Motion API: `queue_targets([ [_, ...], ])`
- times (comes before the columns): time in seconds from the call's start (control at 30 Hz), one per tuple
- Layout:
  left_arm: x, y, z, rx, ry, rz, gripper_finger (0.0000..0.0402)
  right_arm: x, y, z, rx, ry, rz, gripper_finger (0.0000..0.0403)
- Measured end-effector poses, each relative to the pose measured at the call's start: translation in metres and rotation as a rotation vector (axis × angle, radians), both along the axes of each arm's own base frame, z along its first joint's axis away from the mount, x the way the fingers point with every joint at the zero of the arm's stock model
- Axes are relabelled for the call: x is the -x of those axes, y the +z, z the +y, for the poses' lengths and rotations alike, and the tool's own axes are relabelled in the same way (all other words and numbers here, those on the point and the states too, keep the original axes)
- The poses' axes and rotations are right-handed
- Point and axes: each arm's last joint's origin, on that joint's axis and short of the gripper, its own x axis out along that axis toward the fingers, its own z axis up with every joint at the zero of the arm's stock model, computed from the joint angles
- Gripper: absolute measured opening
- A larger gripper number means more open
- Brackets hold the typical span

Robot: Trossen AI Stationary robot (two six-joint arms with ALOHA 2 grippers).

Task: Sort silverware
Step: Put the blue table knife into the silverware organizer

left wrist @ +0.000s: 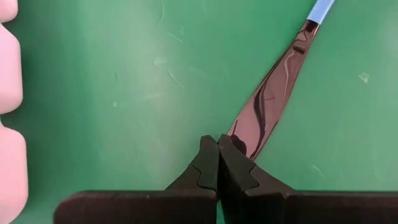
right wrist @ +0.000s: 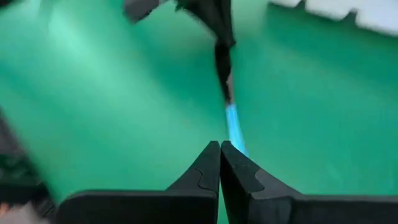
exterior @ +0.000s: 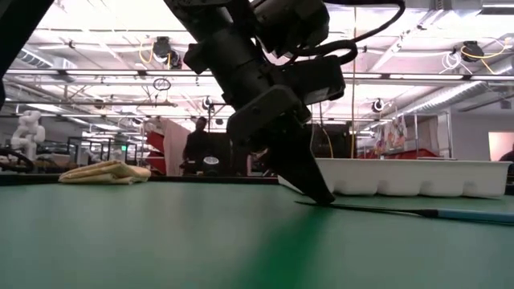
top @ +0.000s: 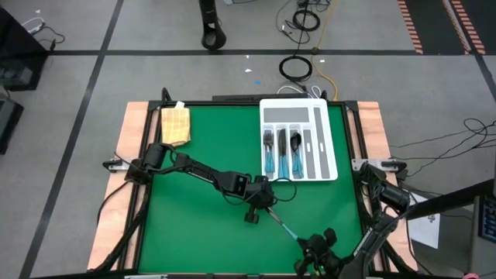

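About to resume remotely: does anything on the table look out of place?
One blue-handled knife with a dark metal blade lies loose on the green mat, outside the white compartmented tray that holds the rest. The shut left gripper presses its blade tip; the shut right gripper sits at its handle end.

Matt green felt-like cover on the table (top: 194, 217), faintly scuffed and linty up close, framed by pale bare wood along the left and right edges. Glossy mirror-bright metal blade on the knife (left wrist: 273, 99), with a smooth light-blue plastic handle. Smooth white plastic tray (top: 326, 147). Soft folded yellowish cloth (top: 175, 125). Matt black plastic left claw (left wrist: 217, 163).
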Motion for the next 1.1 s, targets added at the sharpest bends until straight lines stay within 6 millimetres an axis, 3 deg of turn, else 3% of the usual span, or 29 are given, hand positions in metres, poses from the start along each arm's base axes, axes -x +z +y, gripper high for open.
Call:
queue_targets([
  [0.13, 0.0, 0.0, 0.0, 0.003, 0.006, 0.001, 0.0, -0.009, -0.012, -0.015, 0.063, -0.021, -0.016, 0.0006],
  [0.33, 0.005, -0.007, 0.001, 0.01, 0.006, -0.03, 0.0, -0.025, -0.018, -0.029, 0.115, -0.041, -0.061, 0.0051],
  [0.53, 0.014, -0.018, 0.003, 0.026, 0.008, -0.106, 0.0, -0.026, -0.018, -0.03, 0.123, -0.036, -0.047, 0.0074],
  [0.7, 0.027, -0.015, 0.006, 0.008, 0.035, -0.197, 0.0, -0.025, -0.018, -0.03, 0.124, -0.032, -0.046, 0.0073],
  [0.87, 0.066, 0.002, 0.03, -0.047, 0.132, -0.038, 0.0, -0.024, -0.018, -0.029, 0.141, -0.012, -0.031, 0.0073],
  [1.0, 0.125, 0.022, 0.052, -0.19, 0.218, 0.258, 0.0, -0.024, -0.018, -0.029, 0.156, 0.005, -0.016, 0.0073],
  [1.1, 0.14, 0.037, 0.059, -0.207, 0.244, 0.232, 0.0, -0.024, -0.017, -0.03, 0.168, 0.011, -0.016, 0.0073],
])
